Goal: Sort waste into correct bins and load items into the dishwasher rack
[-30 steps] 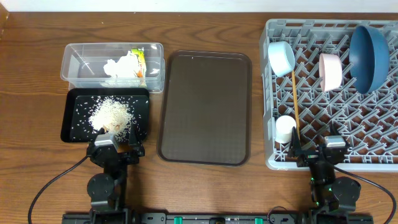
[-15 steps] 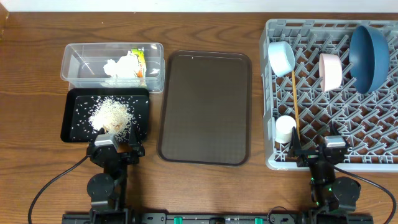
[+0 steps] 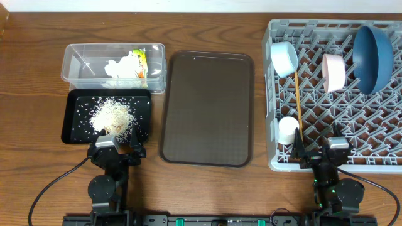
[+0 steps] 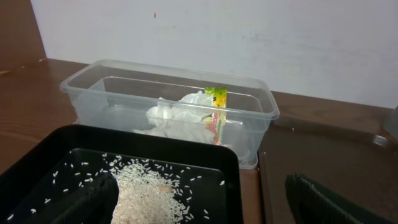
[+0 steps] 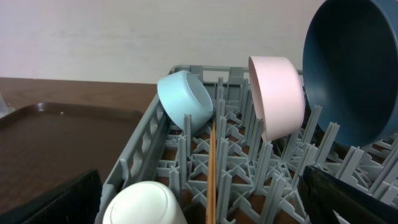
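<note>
L jaws, R jaws wide open, empty, bottom of frame. Rice in black tray, tissue in tub, rack loaded. Looks done imo, so best touch nothing.

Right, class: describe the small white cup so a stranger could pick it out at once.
Find the grey dishwasher rack on the right of the table. Go to its near left corner, beside the near end of the wooden chopsticks. The small white cup sits there: the only white piece, smaller than the light blue bowl, pink bowl and dark blue bowl further back.
</note>
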